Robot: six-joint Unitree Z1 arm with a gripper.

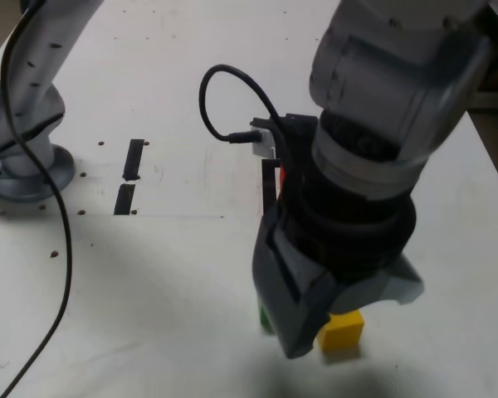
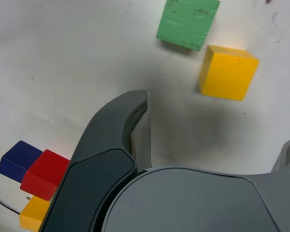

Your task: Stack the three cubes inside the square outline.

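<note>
My gripper (image 1: 339,305) hangs open low over the table's front, with nothing between its fingers. The yellow cube (image 1: 342,332) lies just under it, and only a sliver of the green cube (image 1: 264,316) shows behind the dark finger. In the wrist view the green cube (image 2: 187,21) and yellow cube (image 2: 228,72) lie side by side, close but apart, beyond the gripper (image 2: 217,121). A red cube (image 2: 44,174) shows at that picture's edge. One black side of the square outline (image 1: 270,186) shows behind the arm; the rest is hidden.
Next to the red cube are a blue block (image 2: 18,159) and another yellow block (image 2: 34,212); how they are piled is unclear. Two short black strips (image 1: 129,176) mark the table at the exterior view's left. The arm's base (image 1: 25,166) and a black cable (image 1: 65,249) are there too.
</note>
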